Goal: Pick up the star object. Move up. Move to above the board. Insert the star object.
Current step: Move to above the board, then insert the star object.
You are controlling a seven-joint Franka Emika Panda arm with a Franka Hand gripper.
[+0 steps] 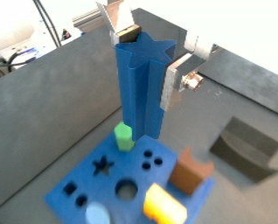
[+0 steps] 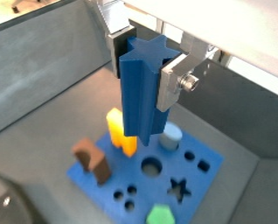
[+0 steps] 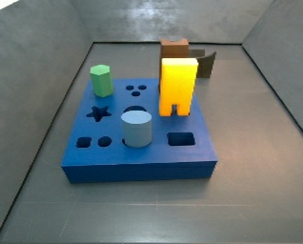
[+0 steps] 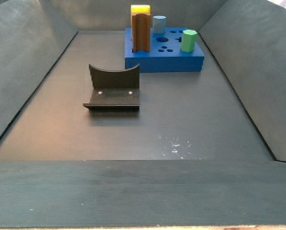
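Note:
In both wrist views my gripper is shut on the star object, a tall dark-blue ridged prism that hangs upright between the silver fingers. It is held well above the board, a thick blue block with shaped holes. The empty star hole lies next to the green hexagonal peg. Neither gripper nor star object shows in the side views; the board does.
On the board stand a yellow piece, a brown piece and a light-blue cylinder. The dark fixture stands on the grey floor beside the board. Grey walls enclose the floor.

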